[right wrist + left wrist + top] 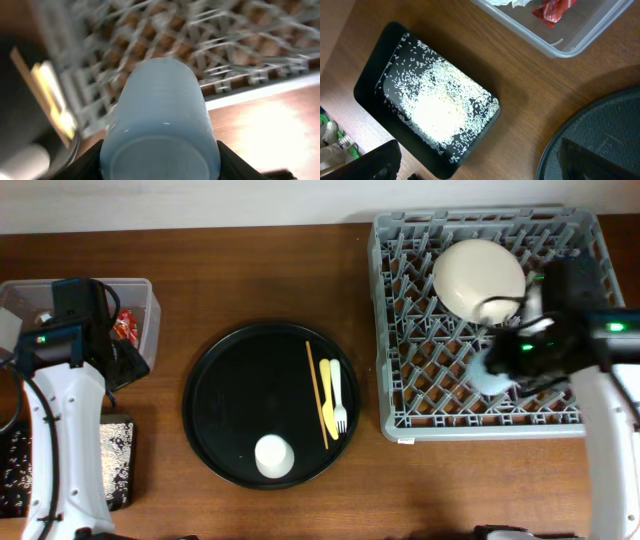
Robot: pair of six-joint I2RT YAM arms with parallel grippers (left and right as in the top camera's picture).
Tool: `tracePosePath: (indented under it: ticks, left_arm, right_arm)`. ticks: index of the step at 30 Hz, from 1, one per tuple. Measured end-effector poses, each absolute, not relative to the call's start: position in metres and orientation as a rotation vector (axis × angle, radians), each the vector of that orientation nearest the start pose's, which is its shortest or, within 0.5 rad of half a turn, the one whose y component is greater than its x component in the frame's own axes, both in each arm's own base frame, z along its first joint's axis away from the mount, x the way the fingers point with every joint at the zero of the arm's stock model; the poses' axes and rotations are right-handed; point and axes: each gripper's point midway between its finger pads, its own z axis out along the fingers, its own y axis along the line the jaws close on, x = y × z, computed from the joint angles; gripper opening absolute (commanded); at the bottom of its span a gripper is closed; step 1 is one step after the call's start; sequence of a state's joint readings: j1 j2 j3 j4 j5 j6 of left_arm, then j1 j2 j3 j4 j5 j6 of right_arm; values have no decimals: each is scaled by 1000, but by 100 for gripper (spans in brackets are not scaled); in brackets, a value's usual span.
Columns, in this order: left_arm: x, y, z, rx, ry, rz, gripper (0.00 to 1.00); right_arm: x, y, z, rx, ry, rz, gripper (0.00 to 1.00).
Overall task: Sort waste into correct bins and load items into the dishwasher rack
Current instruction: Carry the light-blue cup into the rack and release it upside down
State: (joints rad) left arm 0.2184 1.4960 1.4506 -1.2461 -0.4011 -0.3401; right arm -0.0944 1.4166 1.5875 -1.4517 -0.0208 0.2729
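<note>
The right tool (160,170) is clenched on the light-blue cup (159,105), over the dishwasher rack (400,330) at 6 o'clock of its centre. The cup's long axis runs from the wrist toward the grid, one round end facing the camera. The left tool (482,162) hangs released near the black tray (370,90) of rice grains (440,110).

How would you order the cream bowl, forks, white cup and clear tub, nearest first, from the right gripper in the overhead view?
From right gripper:
1. cream bowl, in rack
2. forks, round tray
3. white cup, tray front
4. clear tub, far left
</note>
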Motion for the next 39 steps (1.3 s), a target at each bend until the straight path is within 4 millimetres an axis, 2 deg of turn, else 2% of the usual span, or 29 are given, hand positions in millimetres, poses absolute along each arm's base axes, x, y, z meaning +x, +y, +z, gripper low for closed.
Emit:
tracePosePath:
  ticks: [1, 3, 4, 7, 9, 11, 13, 18, 27, 33, 35, 37, 39]
  left_arm:
    - [290, 133, 202, -846, 2661, 542, 99]
    - [290, 133, 202, -846, 2661, 542, 99]
    - [290, 133, 202, -846, 2660, 542, 99]
    - [290, 133, 202, -846, 2661, 543, 99]
    - [290, 133, 202, -846, 2660, 542, 99]
    - [290, 133, 202, -846, 2661, 542, 100]
    - [290, 133, 202, -846, 2661, 542, 99]
    - [290, 133, 202, -846, 2661, 542, 99]
    - [290, 133, 202, -846, 2660, 542, 99]
    - [290, 133, 202, -846, 2660, 542, 99]
    - [290, 133, 202, -846, 2660, 542, 99]
    - [290, 133, 202, -846, 2660, 542, 99]
    - [290, 133, 202, -846, 2661, 542, 99]
  right_arm:
    - [281, -57, 236, 665, 2775, 28, 56]
    - [285, -80, 227, 745, 2776, -29, 56]
    - [292, -89, 216, 774, 2793, -59, 56]
    - [308, -102, 182, 803, 2870, -116, 56]
    - [317, -108, 167, 810, 2891, -137, 56]
    - [324, -114, 155, 818, 2907, -141, 56]
    - [328, -122, 154, 837, 2883, -142, 56]
    - [332, -129, 154, 844, 2855, -142, 56]
    - [334, -127, 143, 835, 2855, -120, 55]
    - [331, -124, 108, 850, 2916, -102, 56]
    - [332, -124, 103, 853, 2929, -102, 66]
    - [332, -124, 102, 853, 2927, -96, 86]
    - [333, -123, 102, 853, 2928, -90, 92]
